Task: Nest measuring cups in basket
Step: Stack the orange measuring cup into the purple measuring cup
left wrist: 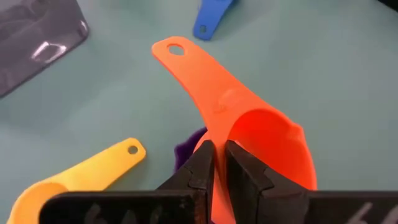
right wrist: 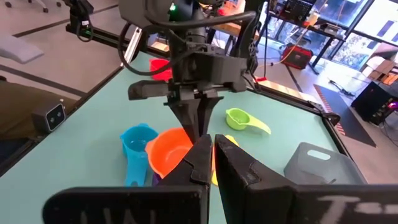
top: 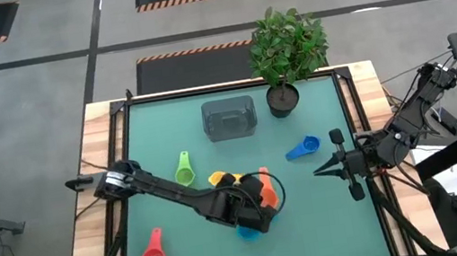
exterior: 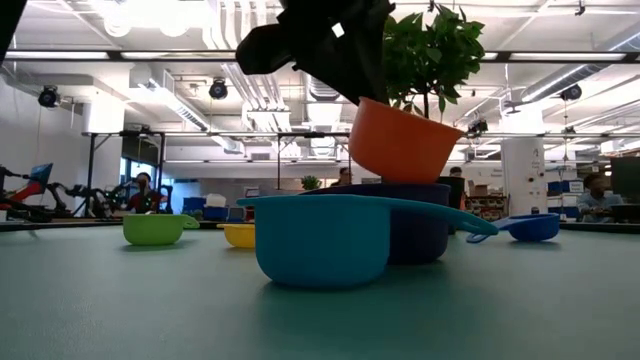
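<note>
Left end effector (left wrist: 217, 163) clamped on orange cup's (left wrist: 261, 140) rim, handle pointing toward basket (top: 229, 118), which lies up-counter past the yellow cup (top: 218, 179). Right end effector (top: 321, 169) together, waiting near blue cup (top: 304, 147).

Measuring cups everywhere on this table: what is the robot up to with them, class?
The left gripper pinches the rim of the orange cup, holding it tilted just above a dark purple cup beside a teal one. The right gripper waits shut at the table's right. The basket holds no cups.
</note>
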